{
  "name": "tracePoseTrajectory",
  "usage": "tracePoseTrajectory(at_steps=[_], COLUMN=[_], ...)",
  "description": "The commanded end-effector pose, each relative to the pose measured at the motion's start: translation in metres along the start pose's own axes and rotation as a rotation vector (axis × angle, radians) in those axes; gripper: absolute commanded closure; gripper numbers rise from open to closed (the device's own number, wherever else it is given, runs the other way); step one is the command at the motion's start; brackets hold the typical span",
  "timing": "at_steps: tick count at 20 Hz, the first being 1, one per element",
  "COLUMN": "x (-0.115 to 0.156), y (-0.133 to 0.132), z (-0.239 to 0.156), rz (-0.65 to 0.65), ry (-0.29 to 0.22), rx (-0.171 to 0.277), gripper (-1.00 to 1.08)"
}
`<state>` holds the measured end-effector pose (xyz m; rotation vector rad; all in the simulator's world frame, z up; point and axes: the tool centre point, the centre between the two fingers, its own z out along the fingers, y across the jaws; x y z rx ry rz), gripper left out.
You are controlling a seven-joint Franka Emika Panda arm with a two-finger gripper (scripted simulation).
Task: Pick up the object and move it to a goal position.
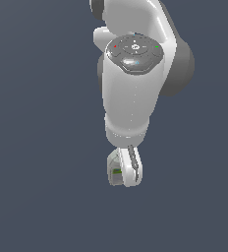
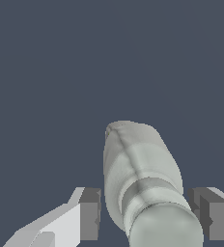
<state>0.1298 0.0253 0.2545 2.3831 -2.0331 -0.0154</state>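
Observation:
The object is a small translucent grey-white bottle [image 2: 142,169] with a round cap. In the wrist view it stands between my gripper's [image 2: 144,214] two fingers, cap towards the camera. The jaws stand apart on either side of it. A narrow gap shows by one grey pad [image 2: 90,214], and the bottle sits close to the other pad [image 2: 203,217]. In the exterior view the bottle [image 1: 116,172] shows its green label under the white arm, and one finger [image 1: 132,167] covers part of it. The gripper [image 1: 123,173] is at the bottle's level.
A plain dark blue-grey surface [image 1: 37,197] fills the background in both views. The white arm's last link with its round grey cap [image 1: 134,51] rises above the gripper and hides what lies behind it.

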Motion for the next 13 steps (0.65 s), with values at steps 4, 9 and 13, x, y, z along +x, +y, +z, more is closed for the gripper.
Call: tracePoseTrajectory(at_steps=[4,9,13], x=[0.0026,0.0035,0.0037], y=[-0.0111,-0.015,-0.0159], z=[-0.0134,-0.0155,-0.0159], rz=[0.0,0.0,0.0], ry=[0.002,0.002,0.002], rx=[0.013,0.013,0.013], gripper=[1.08,1.08,1.08])
